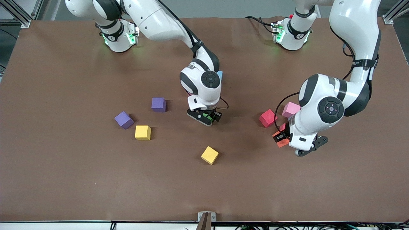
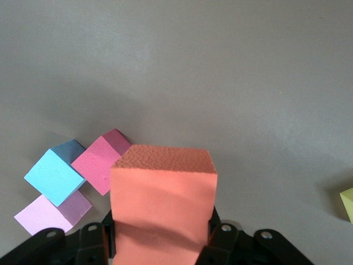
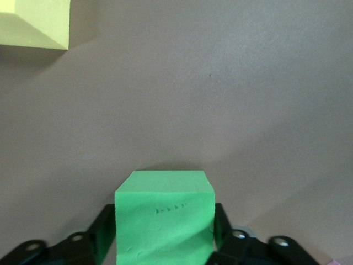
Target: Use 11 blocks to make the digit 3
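Squarely, the left claw [image 2: 162,243] grips a pitted orange foam cube [image 2: 162,204], the right claw [image 3: 164,240] is closing on a matte green one [image 3: 164,221].

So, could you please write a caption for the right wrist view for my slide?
Right gripper closing on a green block on the brown table, with a yellow block lying nearby.

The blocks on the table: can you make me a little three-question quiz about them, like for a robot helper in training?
1. True or false: the left gripper holds an orange block.
2. What colour is the block the right gripper is closing on?
3. How many yellow cubes lie on the table? A one, B two, C four.

Key: 1 true. 2 green, the green block. 3 B: one yellow cube near the purple blocks, the other nearer the front camera.
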Robot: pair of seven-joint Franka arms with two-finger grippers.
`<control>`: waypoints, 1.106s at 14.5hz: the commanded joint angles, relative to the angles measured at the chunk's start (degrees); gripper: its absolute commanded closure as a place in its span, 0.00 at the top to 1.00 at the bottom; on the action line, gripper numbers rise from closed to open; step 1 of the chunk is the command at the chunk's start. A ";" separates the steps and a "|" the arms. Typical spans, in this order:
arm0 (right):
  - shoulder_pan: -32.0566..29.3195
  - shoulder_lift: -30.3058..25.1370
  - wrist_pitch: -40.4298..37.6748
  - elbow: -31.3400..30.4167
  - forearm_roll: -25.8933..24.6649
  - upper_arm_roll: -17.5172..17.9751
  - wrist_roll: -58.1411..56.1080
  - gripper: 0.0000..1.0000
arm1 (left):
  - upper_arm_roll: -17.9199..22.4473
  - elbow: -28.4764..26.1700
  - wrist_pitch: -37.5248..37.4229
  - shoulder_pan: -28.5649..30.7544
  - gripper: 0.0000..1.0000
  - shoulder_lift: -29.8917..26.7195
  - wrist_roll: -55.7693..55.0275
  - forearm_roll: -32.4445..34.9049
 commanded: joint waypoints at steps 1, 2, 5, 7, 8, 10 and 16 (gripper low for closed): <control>-0.23 0.20 -0.73 1.23 0.48 -0.16 -5.30 0.08 | -0.11 -0.17 0.50 -0.05 0.44 -0.07 -0.33 -1.05; -0.41 0.02 -1.07 1.15 0.57 -0.16 -7.33 0.03 | -0.11 -0.17 0.50 -0.05 0.44 -0.07 -0.33 -1.05; -0.93 -1.64 -1.43 -0.77 0.57 -0.16 -17.78 0.03 | -0.11 -0.17 0.50 -0.05 0.44 -0.07 -0.33 -1.05; -1.55 -4.36 -1.34 -3.76 0.66 -0.16 -24.54 0.03 | -0.11 -0.25 0.50 -0.14 0.44 -0.07 -0.33 -1.05; -2.59 -6.46 -1.17 -6.21 0.66 0.02 -30.15 0.03 | -0.11 -0.25 0.58 -0.14 0.44 0.10 -0.68 -1.05; -4.01 -10.24 -0.73 -10.79 2.40 0.55 -39.66 0.03 | -0.11 -0.17 0.67 -0.23 0.44 0.28 -1.91 -0.96; -3.66 -19.48 5.15 -24.93 3.82 0.63 -42.33 0.03 | -0.11 -0.25 1.38 -0.23 0.44 0.37 -2.00 -1.05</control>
